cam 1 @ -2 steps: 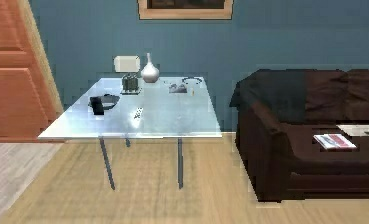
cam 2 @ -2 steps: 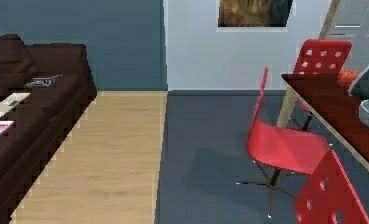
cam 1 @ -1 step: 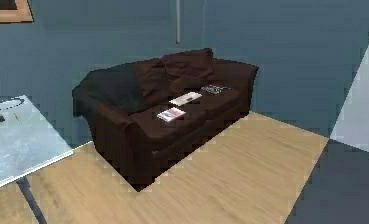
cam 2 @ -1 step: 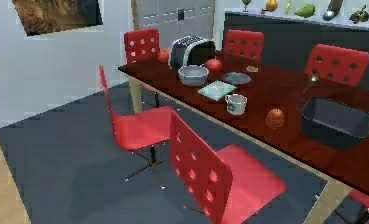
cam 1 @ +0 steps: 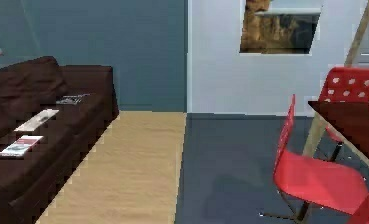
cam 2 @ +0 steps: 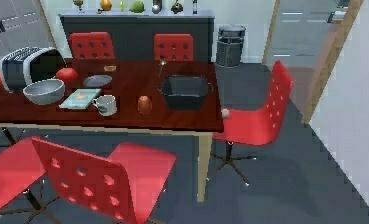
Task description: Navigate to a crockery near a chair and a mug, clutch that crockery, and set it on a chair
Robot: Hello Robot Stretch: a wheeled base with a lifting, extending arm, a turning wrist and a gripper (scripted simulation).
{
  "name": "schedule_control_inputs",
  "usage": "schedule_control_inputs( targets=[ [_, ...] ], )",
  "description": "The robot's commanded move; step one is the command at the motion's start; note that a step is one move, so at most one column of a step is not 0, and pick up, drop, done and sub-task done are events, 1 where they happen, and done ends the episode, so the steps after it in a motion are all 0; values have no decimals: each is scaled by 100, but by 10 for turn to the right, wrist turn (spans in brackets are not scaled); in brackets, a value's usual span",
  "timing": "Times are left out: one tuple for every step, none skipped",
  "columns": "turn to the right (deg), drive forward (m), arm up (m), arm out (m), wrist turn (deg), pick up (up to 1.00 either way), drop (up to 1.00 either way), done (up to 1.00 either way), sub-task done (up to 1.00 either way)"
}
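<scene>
A dark red table [cam 2: 192, 112] carries a grey bowl [cam 2: 44, 92], a flat grey dish [cam 2: 97, 80] and a white mug [cam 2: 106, 104]. Beside them are a dark square pan [cam 2: 185, 90], a red round fruit [cam 2: 67, 75], a small brown egg-shaped thing [cam 2: 144, 104] and a book [cam 2: 80, 97]. Red chairs ring the table: two at the near side [cam 2: 112, 180], one at its right end [cam 2: 257, 120] and two at the far side [cam 2: 92, 45]. In the forward view, the table's corner [cam 1: 347, 118] and a red chair [cam 1: 312, 170] show at the right.
A brown sofa [cam 1: 42, 120] with magazines stands at the forward view's left, beside a tan wooden floor. A picture [cam 1: 280, 27] hangs on the white wall. Behind the table are a dark sideboard [cam 2: 132, 22], a bin [cam 2: 229, 45] and a striped appliance [cam 2: 22, 65].
</scene>
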Motion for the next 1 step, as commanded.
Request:
schedule_control_inputs(
  targets=[
    [0,65,0,0,0,0,0,0,0]
  ],
)
